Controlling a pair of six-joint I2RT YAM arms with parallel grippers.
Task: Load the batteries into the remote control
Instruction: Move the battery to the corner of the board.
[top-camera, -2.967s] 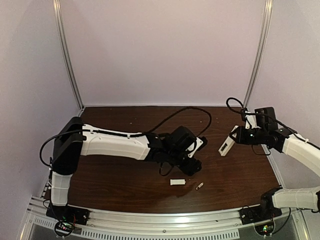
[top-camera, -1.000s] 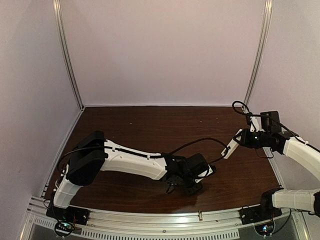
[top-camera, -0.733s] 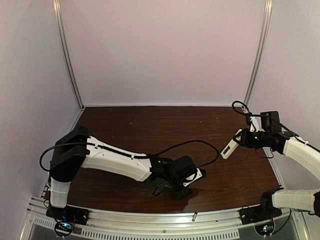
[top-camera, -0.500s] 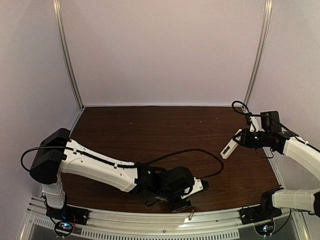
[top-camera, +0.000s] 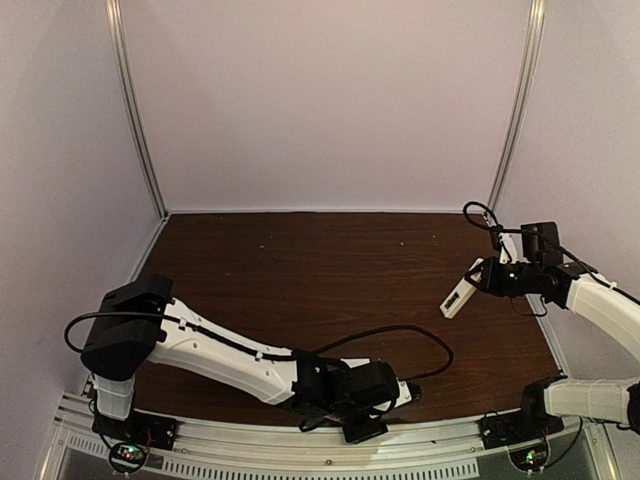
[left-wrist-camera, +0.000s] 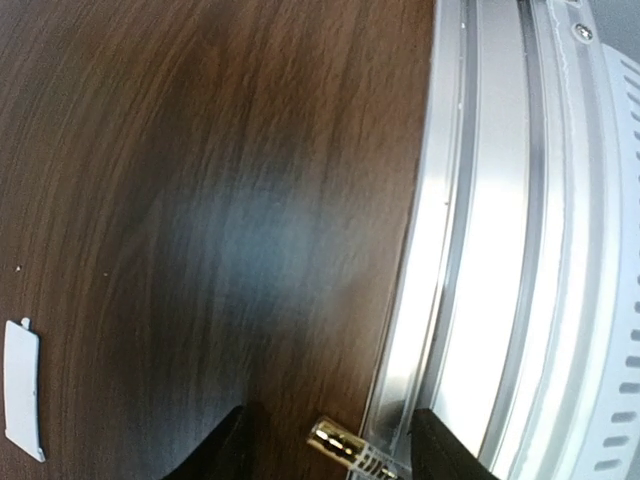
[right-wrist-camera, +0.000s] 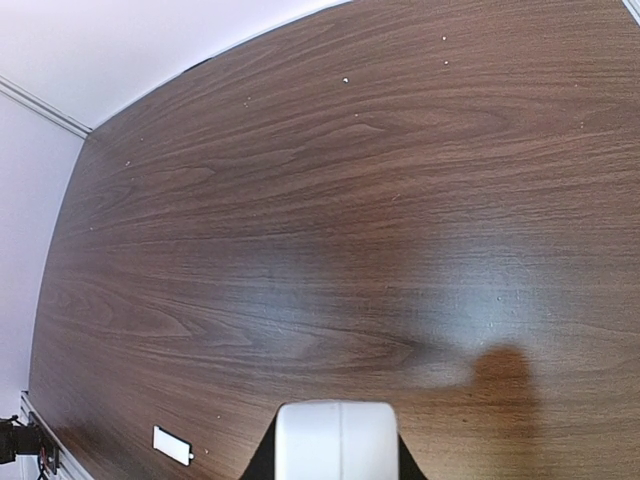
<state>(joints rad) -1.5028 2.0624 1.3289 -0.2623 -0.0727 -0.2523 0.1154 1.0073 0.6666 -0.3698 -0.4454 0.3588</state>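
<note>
Rail: aluminium rail runs along the near edge of the desk, with a raised lip where metal meets wood.
Left arm: stretched low and almost flat, lying close alongside the rail.
Left end effector: open, its two dark fingers spread. One is over the wood and the other is right at the rail's lip.
Battery: a small silvery cylinder with a gold-toned end, lying between the open fingers at the foot of the rail. It appears to rest against the lip, but the bottom of the wrist view cuts it off, so contact is uncertain. Neither finger touches it.
Cover piece: flat white rectangle on the wood, further from the rail than the battery and well apart from it.
Right end effector: closed on one end of the remote control, well away from the rail on the right.
Remote control: held up off the desk, tilted, with its free end pointing down towards the wood.
Room: tight on the rail side, where the lip hems in the left fingers. Away from the rail, dark wood stretches to the back wall.
</note>
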